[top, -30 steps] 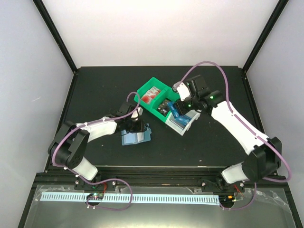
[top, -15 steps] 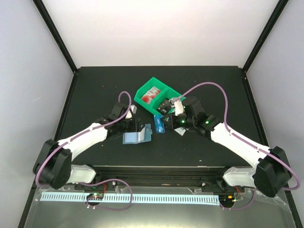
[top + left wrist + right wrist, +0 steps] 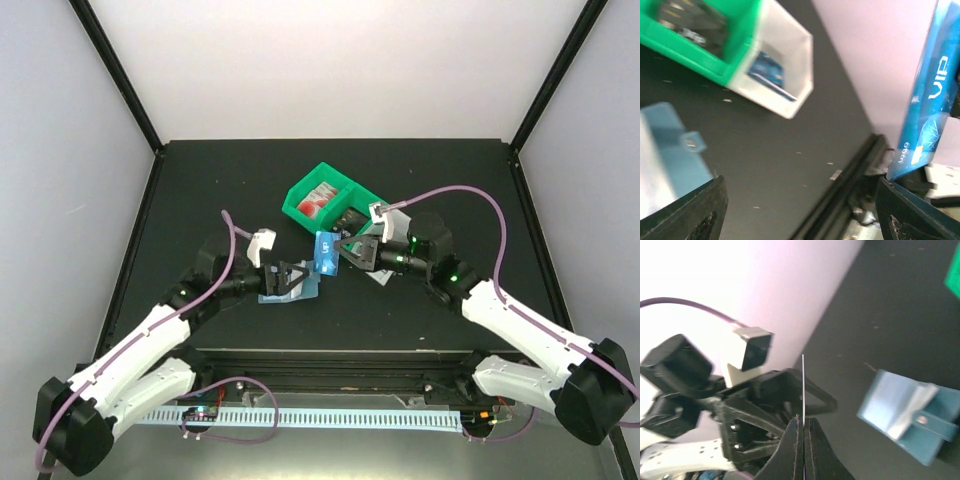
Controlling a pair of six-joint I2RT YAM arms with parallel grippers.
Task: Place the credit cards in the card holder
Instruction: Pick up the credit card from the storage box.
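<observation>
My right gripper (image 3: 338, 251) is shut on a blue credit card (image 3: 323, 253) and holds it upright above the table, just right of the card holder. In the right wrist view the card (image 3: 803, 382) shows edge-on between the closed fingers (image 3: 795, 440). The teal card holder (image 3: 311, 290) lies open on the table, its tab visible (image 3: 935, 426). My left gripper (image 3: 302, 276) is open and empty well above it, facing the card. In the left wrist view the blue VIP card (image 3: 930, 105) stands at the right and the holder (image 3: 665, 150) lies at the left.
A green bin (image 3: 300, 195) holds red-and-white cards (image 3: 318, 206) and dark cards (image 3: 346, 222). A white bin (image 3: 800, 55) joined to it holds another blue card (image 3: 767, 75). My right arm covers most of the white bin from above. The table's front rail (image 3: 330, 355) runs near.
My right gripper has carried the blue card left from the white bin toward the holder. My left arm has drawn back, and its gripper now points right at the card.
</observation>
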